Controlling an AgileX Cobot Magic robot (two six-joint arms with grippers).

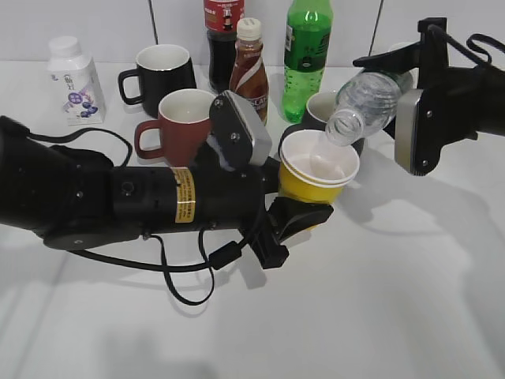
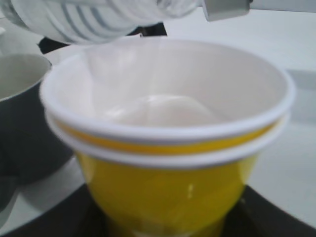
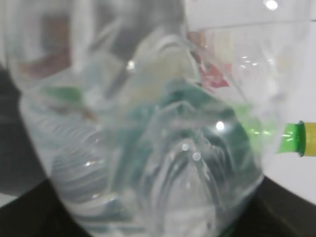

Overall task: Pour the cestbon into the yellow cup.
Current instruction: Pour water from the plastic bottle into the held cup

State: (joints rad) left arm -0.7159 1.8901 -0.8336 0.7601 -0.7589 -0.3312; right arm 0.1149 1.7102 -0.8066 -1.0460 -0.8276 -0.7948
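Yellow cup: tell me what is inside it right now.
The yellow cup, gripped by the left gripper, is still empty, with only its bare white inside showing. The cestbon, tilted in the right gripper, has its mouth over the rim.

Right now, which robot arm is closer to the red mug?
Left. Its end effector holds the yellow cup just right of the red mug; the right end effector holds the water bottle farther right.

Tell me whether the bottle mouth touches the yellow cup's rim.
Apart. The exterior view shows the cestbon mouth hanging above the yellow cup, white inner wall visible beneath it.
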